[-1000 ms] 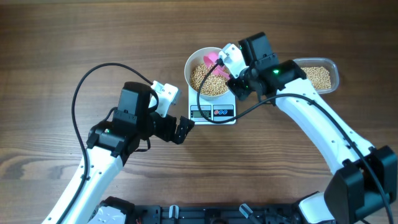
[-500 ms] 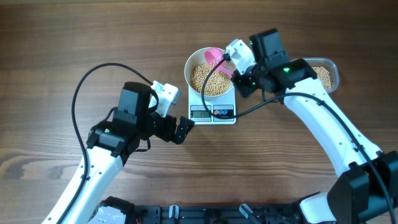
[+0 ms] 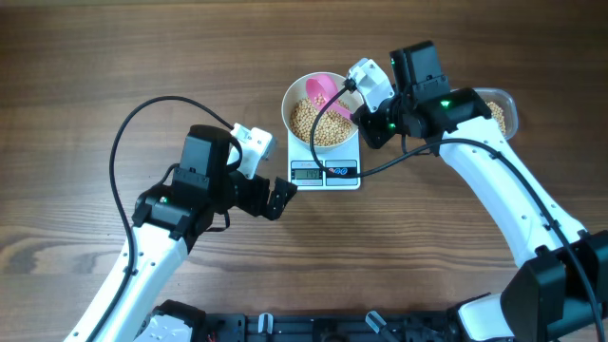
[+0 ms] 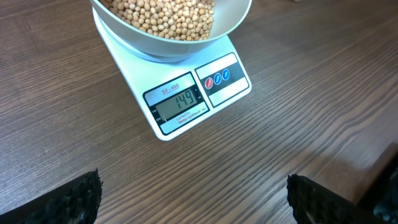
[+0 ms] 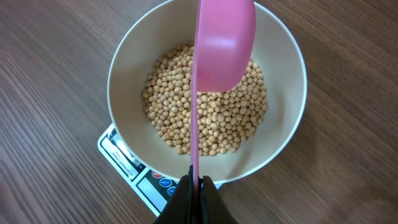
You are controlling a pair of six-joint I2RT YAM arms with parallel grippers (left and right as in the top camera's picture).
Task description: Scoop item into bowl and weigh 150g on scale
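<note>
A: Location of scale (image 4: 186, 87) and bowl (image 5: 283, 74)?
B: On table (image 4: 292, 149), bowl atop scale, display (image 4: 180, 104) at 149.
A: Grippers?
B: Left gripper (image 3: 282, 199) wide apart near scale; right gripper (image 5: 196, 193) clamped on pink scoop (image 5: 224, 43) over bowl. Beans (image 5: 217, 127) inside bowl.

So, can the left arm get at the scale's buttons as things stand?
Probably yes. The left pincer is open and empty, close to the scale's front edge, with only bare table between. The bowl sits behind the buttons, not over them.

A robotics lab bench: cabled left arm (image 3: 204, 180) and right arm (image 3: 494, 190) at a wood-grain table (image 3: 76, 57), kitchen scale (image 3: 323, 173) between.
</note>
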